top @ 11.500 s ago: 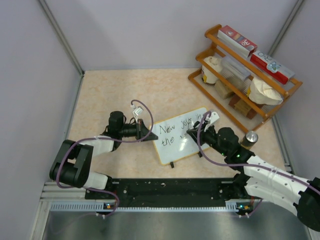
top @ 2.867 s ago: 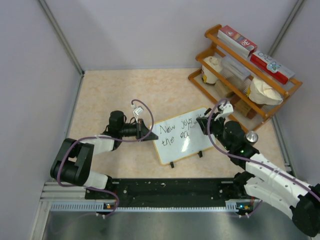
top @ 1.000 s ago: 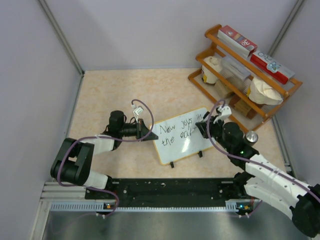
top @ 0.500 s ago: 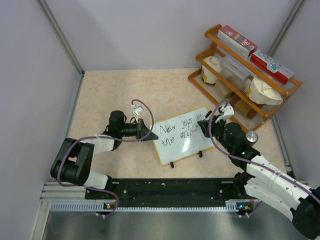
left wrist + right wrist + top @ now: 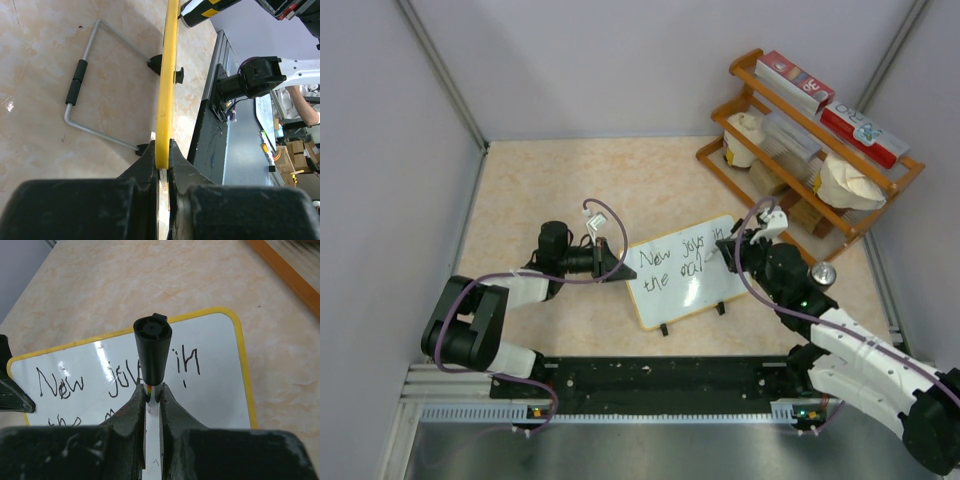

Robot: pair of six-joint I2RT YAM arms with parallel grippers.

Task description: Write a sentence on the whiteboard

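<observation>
The whiteboard (image 5: 672,285) lies tilted on the table, with black handwriting "New joys in" on its upper line and more words below. Its rim looks yellow in the wrist views. My left gripper (image 5: 617,262) is shut on the board's left edge (image 5: 169,75), which runs straight out from between the fingers (image 5: 161,150). My right gripper (image 5: 730,252) hovers over the board's right part, shut on a black marker (image 5: 152,352) that points down at the white surface (image 5: 215,385) below "in". The marker's tip is hidden by its own body.
A wooden rack (image 5: 810,140) with boxes and cups stands at the back right. A small metal can (image 5: 821,273) sits beside my right arm. The board's wire stand (image 5: 85,75) lies against the tabletop behind it. Grey walls close off the left and far sides.
My right gripper has shifted slightly toward the far right of the board with the marker. The left gripper and the board have stayed put.
</observation>
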